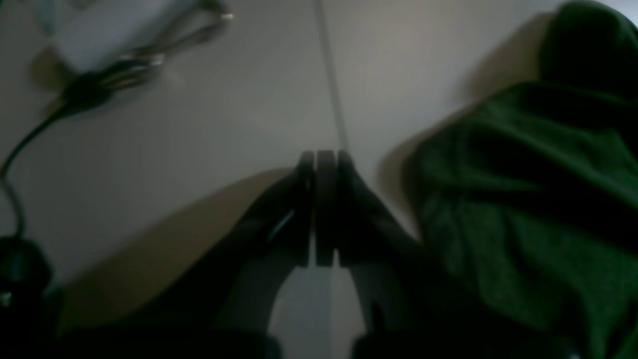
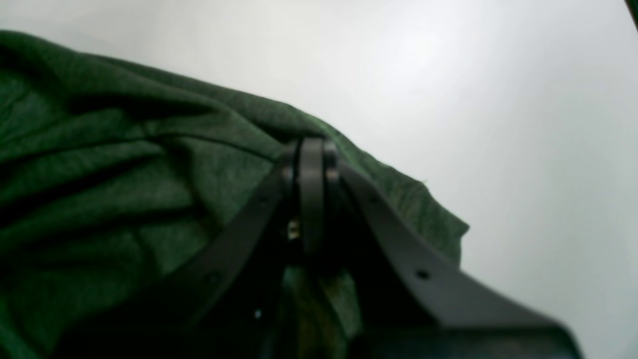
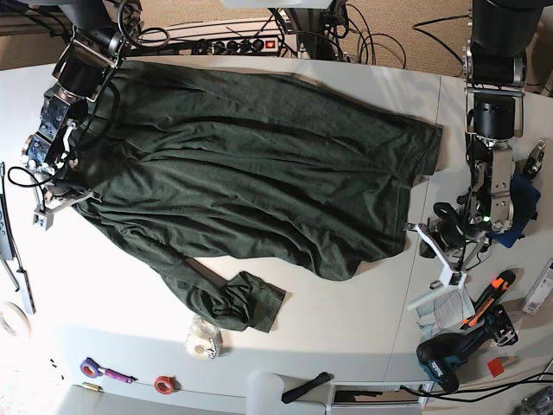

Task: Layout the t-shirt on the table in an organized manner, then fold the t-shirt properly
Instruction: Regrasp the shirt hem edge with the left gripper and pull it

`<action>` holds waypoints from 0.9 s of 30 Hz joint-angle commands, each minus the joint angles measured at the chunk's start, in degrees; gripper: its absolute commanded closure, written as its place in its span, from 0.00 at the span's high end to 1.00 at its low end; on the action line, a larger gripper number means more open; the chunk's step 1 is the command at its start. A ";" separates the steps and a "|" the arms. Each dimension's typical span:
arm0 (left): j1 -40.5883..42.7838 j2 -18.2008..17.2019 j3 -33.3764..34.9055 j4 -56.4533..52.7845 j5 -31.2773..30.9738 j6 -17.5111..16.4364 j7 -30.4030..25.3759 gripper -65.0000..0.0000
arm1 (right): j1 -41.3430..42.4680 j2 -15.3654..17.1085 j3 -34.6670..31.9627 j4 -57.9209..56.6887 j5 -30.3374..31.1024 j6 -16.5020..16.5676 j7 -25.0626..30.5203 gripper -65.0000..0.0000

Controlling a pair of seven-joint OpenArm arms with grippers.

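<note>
Currently, left pincer (image 1: 321, 162): tips together, nothing between them; poised over the counter (image 3: 371, 346), just beside the t-shirt (image 3: 259, 164). Right pincer (image 2: 317, 149): tips together, over the edge of the garment; cannot tell whether any fabric is pinched.

Location of the t-shirt: dark green, on the counter, spread mostly between the two pincers, with creases across it. Near the right pincer, its edge runs in an uneven line; a bunched flap (image 3: 233, 298) projects toward the base view's bottom, between the pincers.

Beside the left pincer in the base view: crumpled white material (image 3: 445, 309), near its tips; an orange-and-black tool (image 3: 490, 298) just past it; a small red block (image 3: 495, 367) farther below. Well apart from the left pincer: a red ring (image 3: 164, 385). Markings on the tools: too small to read.
</note>
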 commanded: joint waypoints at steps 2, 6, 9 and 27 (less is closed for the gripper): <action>-1.42 -1.01 -0.35 0.98 -4.68 -2.27 -2.40 0.00 | 1.55 1.01 0.09 0.48 -0.17 -0.24 0.66 0.00; -1.73 -0.26 -0.35 0.98 -17.86 -17.81 -1.86 0.00 | 1.90 0.98 0.09 0.48 -0.17 -0.24 0.63 0.00; -1.86 2.58 -0.28 0.96 -16.44 -18.78 -1.14 0.00 | 1.88 0.98 0.09 0.48 -0.20 -0.22 0.39 0.00; -1.25 2.43 -0.31 0.92 0.33 0.96 -2.05 0.00 | 1.88 1.01 0.09 0.48 -1.46 -0.24 0.57 0.00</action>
